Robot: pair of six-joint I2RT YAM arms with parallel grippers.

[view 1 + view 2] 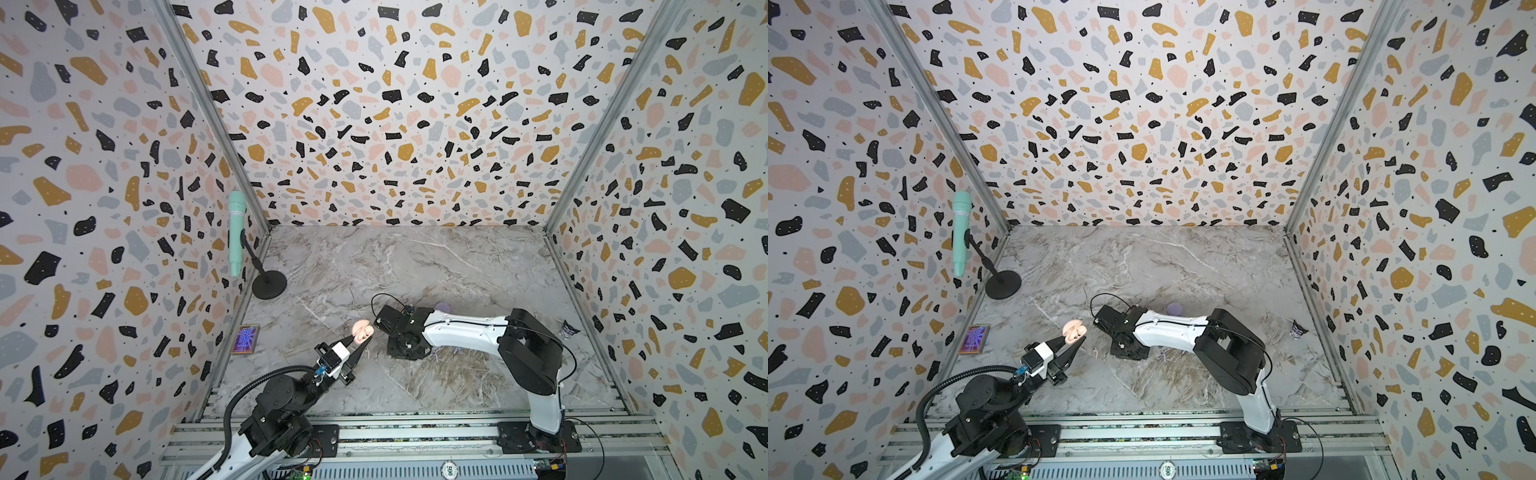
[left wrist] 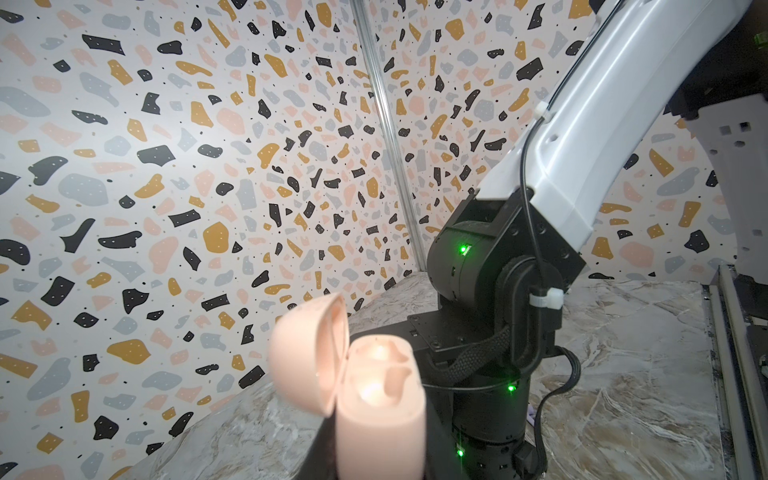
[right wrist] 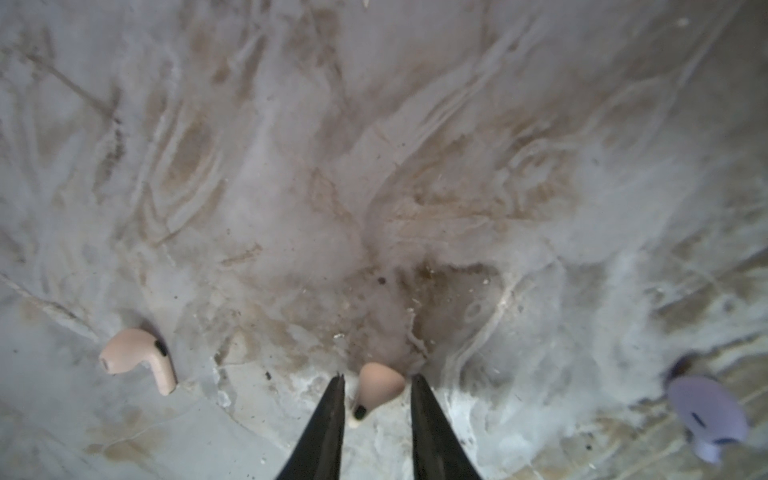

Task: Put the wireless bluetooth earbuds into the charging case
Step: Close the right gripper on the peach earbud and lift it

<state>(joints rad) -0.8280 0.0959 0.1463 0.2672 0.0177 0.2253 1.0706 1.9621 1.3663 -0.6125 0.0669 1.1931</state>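
My left gripper (image 1: 358, 340) is shut on the pale pink charging case (image 1: 360, 330), holding it above the table. The case's body (image 2: 380, 415) stands upright with its lid (image 2: 307, 353) swung open, and both sockets show. My right gripper (image 3: 377, 378) points down at the marble table, open. A pale pink earbud (image 3: 380, 384) lies between its fingertips (image 3: 415, 386), with a small gap on each side. A second pink earbud (image 3: 137, 357) lies loose on the table, and a lavender earbud (image 3: 706, 415) lies off to the other side.
A lavender case (image 1: 442, 307) sits just behind the right arm. At the back left stands a mint microphone (image 1: 237, 232) on a black stand (image 1: 269, 284). A small framed picture (image 1: 245, 338) lies by the left wall and a crumpled wrapper (image 1: 567, 330) by the right wall.
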